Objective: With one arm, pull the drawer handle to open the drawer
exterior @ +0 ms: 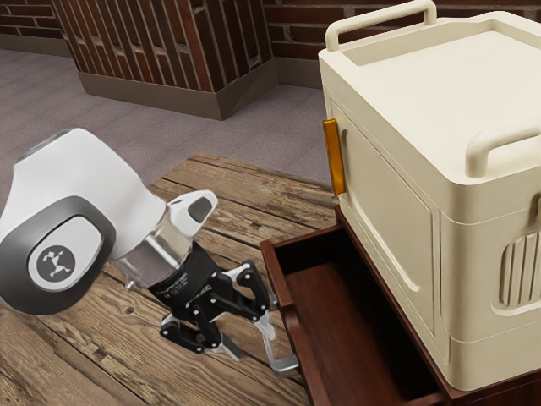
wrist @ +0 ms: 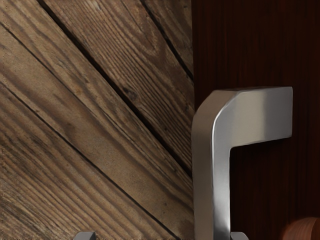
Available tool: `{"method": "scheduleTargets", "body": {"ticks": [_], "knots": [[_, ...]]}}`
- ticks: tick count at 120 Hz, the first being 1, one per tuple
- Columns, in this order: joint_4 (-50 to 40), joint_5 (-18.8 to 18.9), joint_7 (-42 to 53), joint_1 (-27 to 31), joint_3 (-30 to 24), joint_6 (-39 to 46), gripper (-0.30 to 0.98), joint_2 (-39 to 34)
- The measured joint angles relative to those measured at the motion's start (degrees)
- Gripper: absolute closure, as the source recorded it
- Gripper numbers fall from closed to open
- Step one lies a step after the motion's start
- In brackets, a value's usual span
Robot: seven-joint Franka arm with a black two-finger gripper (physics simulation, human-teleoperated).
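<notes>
Pincer: wide, fingers well apart, one just beside the handle.
Handle: on the front of the drawer, its bar between the fingers, ungripped.
Drawer: open, standing out below the cream cabinet; the pull looks well along.
Table: next, likely a short straight draw over its planks, then easing clear without nudging the drawer inward.

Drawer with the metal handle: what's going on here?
My gripper is at the handle on the drawer front, fingers apart, with one finger close beside the bar; whether it touches, I can't tell. The job is pulling this drawer open, and it already stands open, out from under the cream box.
</notes>
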Motion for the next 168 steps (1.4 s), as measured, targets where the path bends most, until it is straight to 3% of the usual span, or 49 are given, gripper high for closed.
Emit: {"method": "scheduleTargets", "body": {"ticks": [68,126,136,142,157,168], "knots": [[-0.2,4.1,-5.8,-0.1,1.6,-7.6,0.39,-3.1],[0.9,6.2,-8.8,-1.1,3.5,-10.7,0.30,-6.7],[8.8,9.6,-9.2,-1.8,6.2,-15.1,0.28,-6.1],[18.7,13.3,-8.6,-2.3,6.9,-18.6,0.23,-2.8],[43.5,20.2,-2.8,-1.7,10.6,-27.0,0.13,14.7],[52.6,22.2,4.3,1.6,11.6,-30.6,0.09,25.1]]}}
